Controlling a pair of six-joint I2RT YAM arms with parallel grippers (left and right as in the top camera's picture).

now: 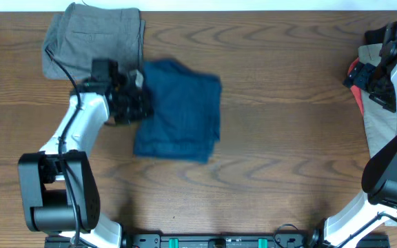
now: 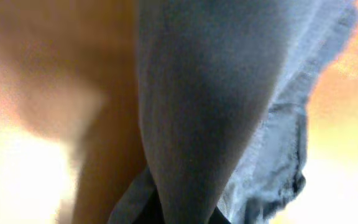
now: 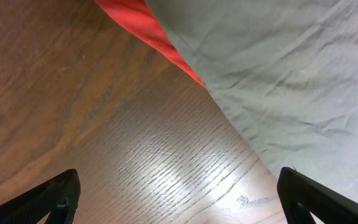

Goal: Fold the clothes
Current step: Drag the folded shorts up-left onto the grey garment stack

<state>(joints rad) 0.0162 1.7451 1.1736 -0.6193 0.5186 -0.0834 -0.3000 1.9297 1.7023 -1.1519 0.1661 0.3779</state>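
**Soft dark navy-blue fabric shorts [image 1: 181, 110] hang loosely folded from the left gripper, left of centre over the brown wooden table [image 1: 288, 158]**

The left fingers [image 1: 133, 103] sit at the shorts' left edge. Blurred blue cloth fills that wrist view, and they grip it. The right fingers [image 3: 48, 199] are spread wide, holding nothing, over the table beside a pale beige garment [image 3: 291, 74] and a red cloth [image 3: 148, 28]. Folded grey fabric shorts [image 1: 95, 38] lie at the far left corner.

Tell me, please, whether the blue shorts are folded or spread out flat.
Folded: the blue shorts form one compact rectangle with no separate legs showing, and layered edges overlap at the lower right corner.
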